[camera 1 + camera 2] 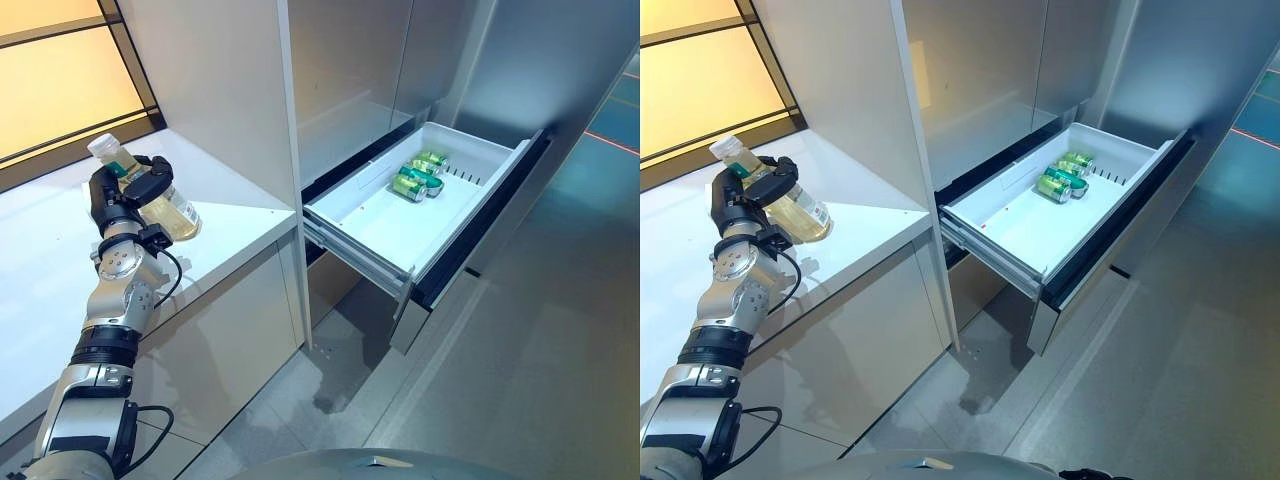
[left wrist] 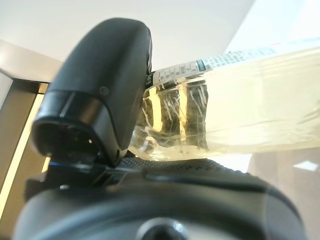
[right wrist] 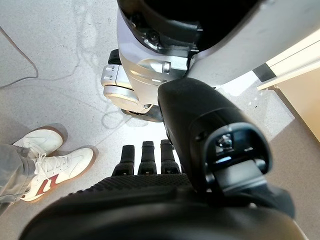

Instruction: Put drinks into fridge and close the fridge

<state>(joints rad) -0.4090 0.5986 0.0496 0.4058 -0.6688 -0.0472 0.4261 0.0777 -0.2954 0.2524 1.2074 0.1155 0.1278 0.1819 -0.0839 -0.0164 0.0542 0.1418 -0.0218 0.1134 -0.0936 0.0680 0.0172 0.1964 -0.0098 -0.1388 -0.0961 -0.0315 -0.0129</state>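
A clear bottle of pale yellow drink (image 1: 172,213) with a white cap is tilted over the white counter (image 1: 230,195), cap pointing away from the fridge. My left hand (image 1: 128,192) is curled round its upper part; the left wrist view shows the thumb (image 2: 100,95) pressed on the bottle (image 2: 260,100). I cannot tell whether its base touches the counter. The white fridge drawer (image 1: 385,215) is pulled open to the right, with green cans (image 1: 420,176) lying at its far end. My right hand (image 3: 150,200) hangs over the floor with its fingers (image 3: 142,157) straight, holding nothing.
A tall grey cabinet panel (image 1: 230,90) stands between the counter and the fridge drawer. The drawer's dark front (image 1: 480,220) juts into the walkway. A person's white shoes (image 3: 50,160) stand on the grey floor near my right hand.
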